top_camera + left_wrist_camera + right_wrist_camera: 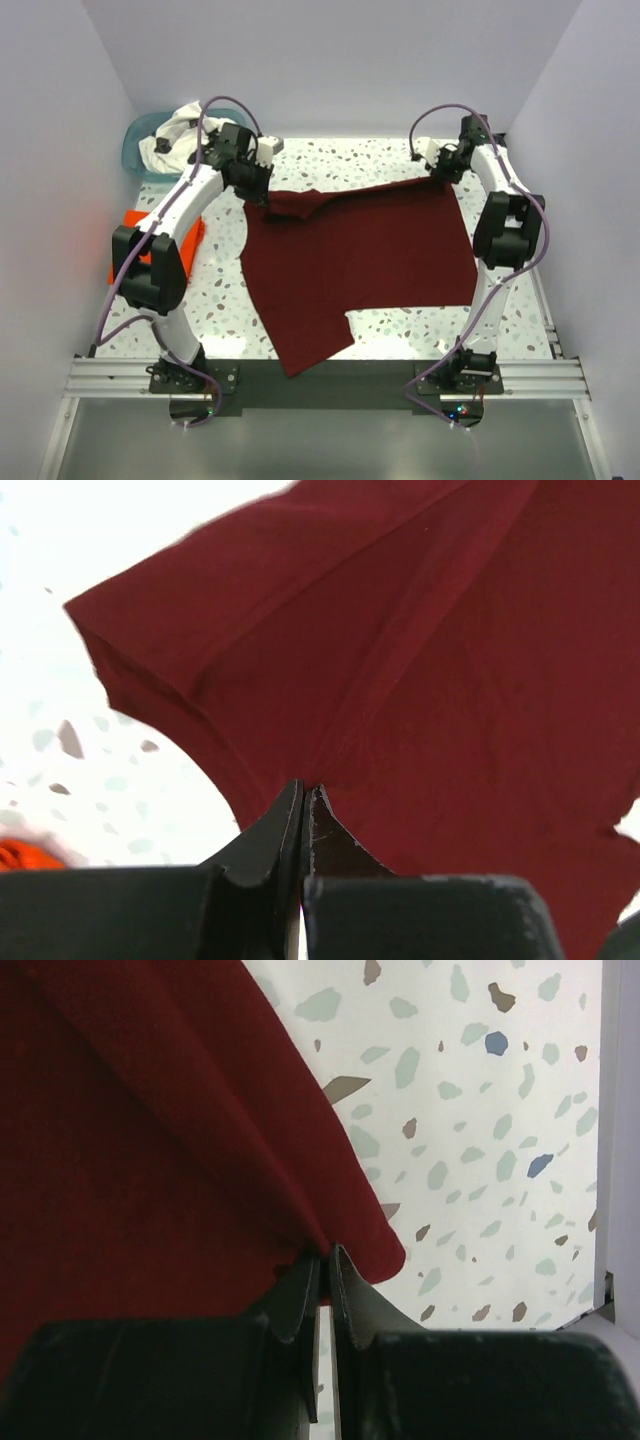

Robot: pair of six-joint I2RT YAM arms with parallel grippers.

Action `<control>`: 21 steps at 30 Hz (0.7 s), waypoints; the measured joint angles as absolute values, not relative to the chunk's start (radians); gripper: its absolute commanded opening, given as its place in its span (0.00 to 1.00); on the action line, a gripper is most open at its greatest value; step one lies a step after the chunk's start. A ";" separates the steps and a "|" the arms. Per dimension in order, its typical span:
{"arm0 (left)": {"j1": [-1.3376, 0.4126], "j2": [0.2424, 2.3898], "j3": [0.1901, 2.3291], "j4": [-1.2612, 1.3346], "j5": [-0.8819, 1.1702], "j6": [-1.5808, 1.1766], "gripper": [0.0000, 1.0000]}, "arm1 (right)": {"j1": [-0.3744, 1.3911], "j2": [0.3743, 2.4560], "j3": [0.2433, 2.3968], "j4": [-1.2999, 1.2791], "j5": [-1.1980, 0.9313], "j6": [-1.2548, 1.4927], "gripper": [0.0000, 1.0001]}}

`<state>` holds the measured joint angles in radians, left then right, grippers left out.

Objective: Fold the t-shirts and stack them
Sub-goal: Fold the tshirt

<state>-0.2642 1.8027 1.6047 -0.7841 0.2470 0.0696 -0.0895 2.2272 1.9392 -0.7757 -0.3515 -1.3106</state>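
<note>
We are barely starting: the dark maroon cloth t-shirt is being folded, its far edge held up off the speckled worktop, with the bright orange-red tee and white printed tee sitting apart at left. Our left tool and right tool are each pinching one far corner of it.

orange shirt: middle hidden behind the left arm's elbow, only two ends show; can't tell if it's folded. In the left wrist view it's a blurred patch, cut by the bottom-left corner.
white shirt: partly behind the left arm and its cable; black print too small to read.
basket: mostly covered by the white shirt.
maroon shirt: cut off top and right in the left wrist view, top and left in the right wrist view.
left hand: layer count in the pinch hidden.
right hand: same.
worktop: washed out, speckle blurred in the left wrist view.
</note>
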 measured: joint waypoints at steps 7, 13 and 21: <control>-0.273 1.779 1.502 -0.808 0.287 0.040 0.00 | -0.104 2.190 1.922 -0.868 -0.351 -1.375 0.00; -0.278 1.786 1.474 -0.826 0.320 0.035 0.00 | -0.105 2.190 1.890 -0.913 -0.340 -1.405 0.00; -0.281 1.802 1.480 -0.839 0.356 0.035 0.00 | -0.105 2.190 1.881 -0.926 -0.325 -1.419 0.00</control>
